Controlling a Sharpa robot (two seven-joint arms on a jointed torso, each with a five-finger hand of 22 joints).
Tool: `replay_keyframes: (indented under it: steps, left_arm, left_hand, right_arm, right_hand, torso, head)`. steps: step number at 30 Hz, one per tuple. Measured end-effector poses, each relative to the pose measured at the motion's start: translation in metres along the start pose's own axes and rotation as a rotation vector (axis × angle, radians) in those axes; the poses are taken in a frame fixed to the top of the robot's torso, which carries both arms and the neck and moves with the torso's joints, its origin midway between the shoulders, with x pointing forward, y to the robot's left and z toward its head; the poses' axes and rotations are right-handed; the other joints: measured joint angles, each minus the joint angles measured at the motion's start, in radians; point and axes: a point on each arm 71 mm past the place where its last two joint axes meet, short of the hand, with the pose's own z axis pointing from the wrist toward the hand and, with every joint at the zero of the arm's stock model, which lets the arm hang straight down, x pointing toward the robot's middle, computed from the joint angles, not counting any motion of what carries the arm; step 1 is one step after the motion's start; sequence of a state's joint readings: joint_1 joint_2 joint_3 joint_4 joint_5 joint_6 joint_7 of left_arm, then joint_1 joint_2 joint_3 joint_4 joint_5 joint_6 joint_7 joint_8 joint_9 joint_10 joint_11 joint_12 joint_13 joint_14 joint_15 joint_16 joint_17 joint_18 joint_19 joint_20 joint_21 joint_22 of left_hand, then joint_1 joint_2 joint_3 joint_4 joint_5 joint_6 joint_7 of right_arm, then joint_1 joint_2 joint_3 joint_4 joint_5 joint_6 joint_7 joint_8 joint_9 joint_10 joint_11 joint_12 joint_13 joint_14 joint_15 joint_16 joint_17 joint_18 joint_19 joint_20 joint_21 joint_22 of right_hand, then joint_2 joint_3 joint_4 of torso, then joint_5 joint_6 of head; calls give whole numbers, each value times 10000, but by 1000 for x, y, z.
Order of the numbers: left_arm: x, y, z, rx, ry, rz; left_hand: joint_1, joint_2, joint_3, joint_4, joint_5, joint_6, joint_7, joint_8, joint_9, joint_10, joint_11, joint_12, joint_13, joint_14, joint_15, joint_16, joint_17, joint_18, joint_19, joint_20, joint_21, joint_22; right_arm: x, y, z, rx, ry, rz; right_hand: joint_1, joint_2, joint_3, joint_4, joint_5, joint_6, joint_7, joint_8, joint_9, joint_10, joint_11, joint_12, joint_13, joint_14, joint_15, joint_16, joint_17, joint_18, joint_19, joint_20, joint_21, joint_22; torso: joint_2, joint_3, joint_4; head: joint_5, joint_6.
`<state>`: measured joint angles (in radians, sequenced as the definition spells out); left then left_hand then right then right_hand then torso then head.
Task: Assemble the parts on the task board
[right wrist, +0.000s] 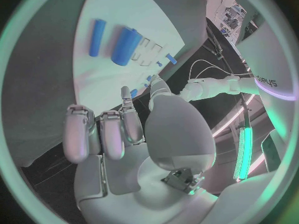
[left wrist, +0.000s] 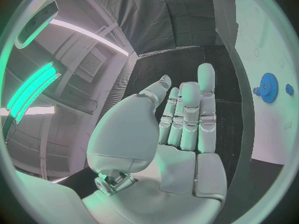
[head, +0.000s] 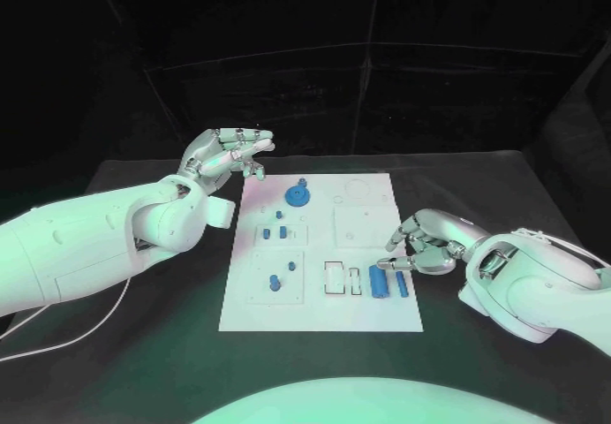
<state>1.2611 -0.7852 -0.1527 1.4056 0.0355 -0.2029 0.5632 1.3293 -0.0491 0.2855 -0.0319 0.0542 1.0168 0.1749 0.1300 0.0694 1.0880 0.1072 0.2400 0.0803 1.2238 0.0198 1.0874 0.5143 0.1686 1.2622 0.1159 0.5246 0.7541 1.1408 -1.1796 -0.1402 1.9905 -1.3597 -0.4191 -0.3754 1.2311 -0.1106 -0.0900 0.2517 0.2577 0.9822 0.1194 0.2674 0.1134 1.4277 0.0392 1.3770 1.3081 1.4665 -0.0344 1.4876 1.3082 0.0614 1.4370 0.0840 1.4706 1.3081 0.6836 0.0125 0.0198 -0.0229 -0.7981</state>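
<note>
Fingers of the right hand curl inward at the right edge of the task board, and the head view cannot show for sure whether anything sits between them; the right wrist view shows them bent over the edge of the white board with nothing in them, so the hand reads as clenched on nothing. Small round marks in the board's far right squares are too faint to make out as recesses or parts.

The board is a flat white rectangular plate in the middle of the matte black table, divided into shallow square fields. A blue gear-shaped part lies near its far edge; in the left wrist view its toothed rim is plain. Two blue cylinders lie side by side near the board's right edge, a thick one and a thin one, just beside the right hand. Smaller blue pieces sit in the left fields, their shapes unclear.

The left hand hovers off the board's far left corner, fingers loosely bent, holding nothing.
</note>
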Motion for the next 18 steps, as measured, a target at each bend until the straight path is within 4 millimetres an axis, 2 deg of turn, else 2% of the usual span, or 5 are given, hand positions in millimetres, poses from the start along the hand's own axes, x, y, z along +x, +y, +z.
replay_keyframes:
  steps: [3, 6, 12, 18]
  left_arm:
    - [-1, 0, -1, -2, -19, 5]
    - [-1, 0, -1, -7, -13, 2]
    - [-1, -1, -2, -9, -7, -9]
    - [-2, -1, -3, -11, -16, -10]
  left_hand:
    - [0, 0, 0, 0, 0, 0, 0, 0, 0, 0, 0, 1, 0, 0, 0, 0, -2, -1, 0, 0, 0, -1]
    - [0, 0, 0, 0, 0, 0, 0, 0, 0, 0, 0, 1, 0, 0, 0, 0, -1, -1, 0, 0, 0, -1]
    - [0, 0, 0, 0, 0, 0, 0, 0, 0, 0, 0, 1, 0, 0, 0, 0, -1, 0, 0, 0, 0, -1]
    - [0, 0, 0, 0, 0, 0, 0, 0, 0, 0, 0, 1, 0, 0, 0, 0, -1, -1, 0, 0, 0, 0]
  right_arm:
    - [7, -10, -6, 664, 216, -137]
    - [11, -16, -9, 1097, 320, -298]
    - [22, -22, -10, 1563, 529, -583]
    - [31, -20, -9, 1592, 665, -743]
  right_hand:
    - [-159, -16, -326, 326, 66, -71, -12, 188, 61, 0, 0, 3, 1, 0, 0, 5, 0, 1, 0, 0, 0, 0]
    - [-289, 31, -453, 440, 75, -71, -12, 310, 113, 2, -2, 54, 0, 0, 0, 53, -1, 2, 0, 0, 0, -1]
    - [-417, 31, -566, 428, 75, -70, -12, 450, 191, 71, -71, 119, 0, 0, 1, 100, -2, 3, 0, 0, 0, -1]
    - [-509, 41, -620, 426, 75, -93, -35, 511, 216, 107, -35, 169, -1, 0, 1, 134, -3, 3, -1, 0, 0, -2]
  torso:
    - [-13, -17, -30]
    - [-35, -26, -62]
    - [-65, -41, -94]
    - [-66, -42, -112]
  head:
    - [-65, 16]
    - [-99, 18]
    - [-138, 9]
    - [-132, 9]
